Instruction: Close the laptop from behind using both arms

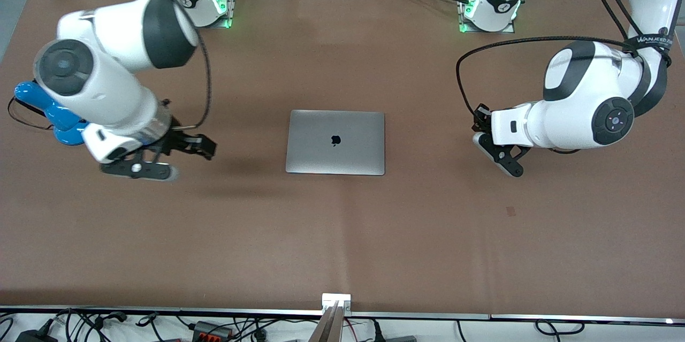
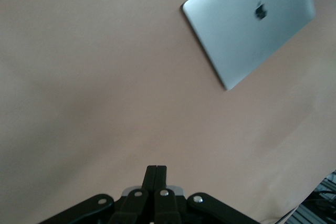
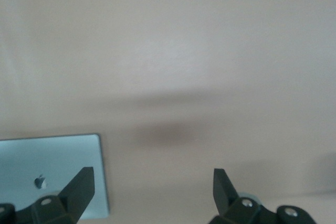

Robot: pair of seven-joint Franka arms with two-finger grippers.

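I see the brown table (image 1: 342,235) filling almost the whole front frame. The two arms come from the upper edge. The right arm (image 1: 101,90) bends down at its own end of the table, and the left arm (image 1: 588,112) does the same at its end.

The laptop (image 1: 335,142) lies in the middle of the frame, flat on the table. Its lid is down with the apple logo on top, so I judge the closing is done.

Its long axis runs across the frame, from one arm's end to the other. It lies between the two grippers and well apart from both. Neither one is clearly nearer to it.

The right gripper (image 1: 179,159) is over bare table toward the right arm's end, with fingers spread wide. The left gripper (image 1: 511,166) is over bare table toward the left arm's end, and its fingers (image 2: 156,174) are pressed together on nothing.

A blue hair dryer shows partly under the right arm.
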